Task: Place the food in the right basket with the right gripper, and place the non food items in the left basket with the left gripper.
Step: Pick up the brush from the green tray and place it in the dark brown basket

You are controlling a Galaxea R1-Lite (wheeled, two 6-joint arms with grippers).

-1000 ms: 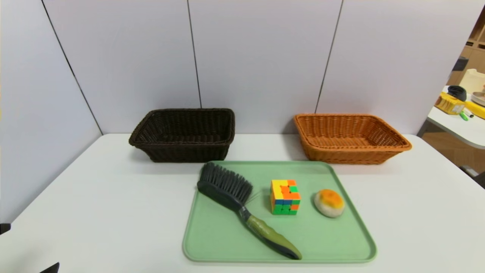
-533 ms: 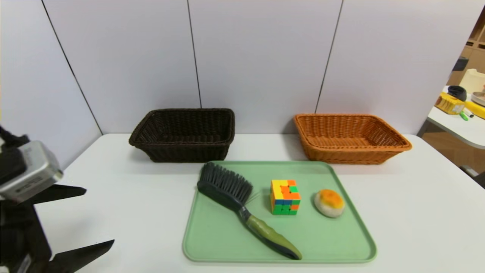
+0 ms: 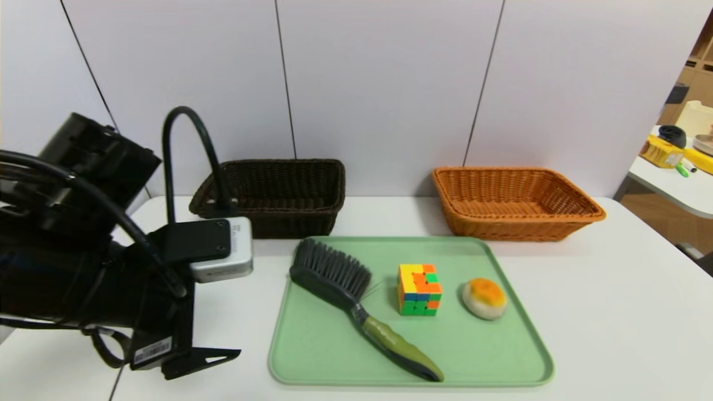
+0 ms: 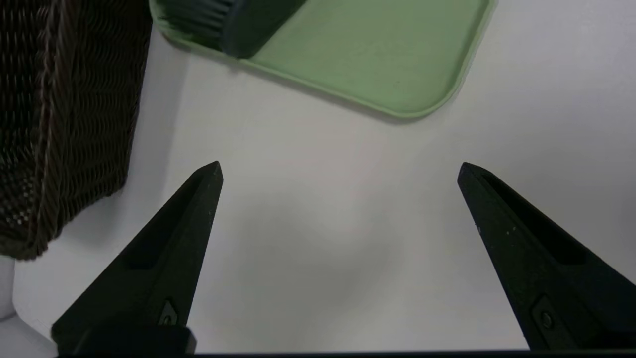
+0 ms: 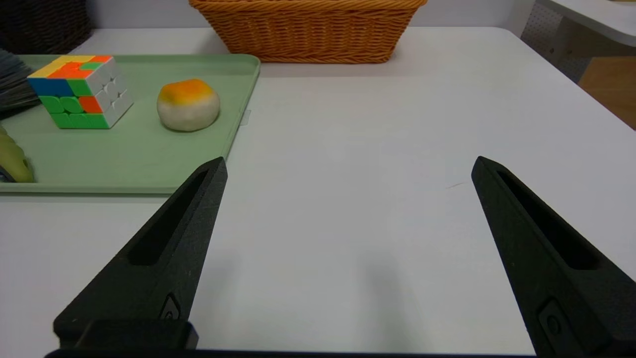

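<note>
While its black left gripper (image 4: 340, 166) hangs wide open at lower left, empty, the pale green plastic tray (image 3: 323, 345) at centre frame holds brush (image 3: 356, 301), cube (image 3: 419, 289) and orange-topped bun (image 3: 484, 298) on the white table (image 3: 613, 312); dark brown wicker basket (image 3: 278, 192) partly hidden behind the arm, orange-tan wicker basket (image 3: 515, 201) before grey wall panels (image 3: 384, 83). Right gripper (image 5: 348, 164) open, unseen from above.

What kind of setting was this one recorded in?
Probably a lab or office test bench: a white table closed in by plain partition panels, a staged green tray with two baskets behind it, and another cluttered desk off to the right.
</note>
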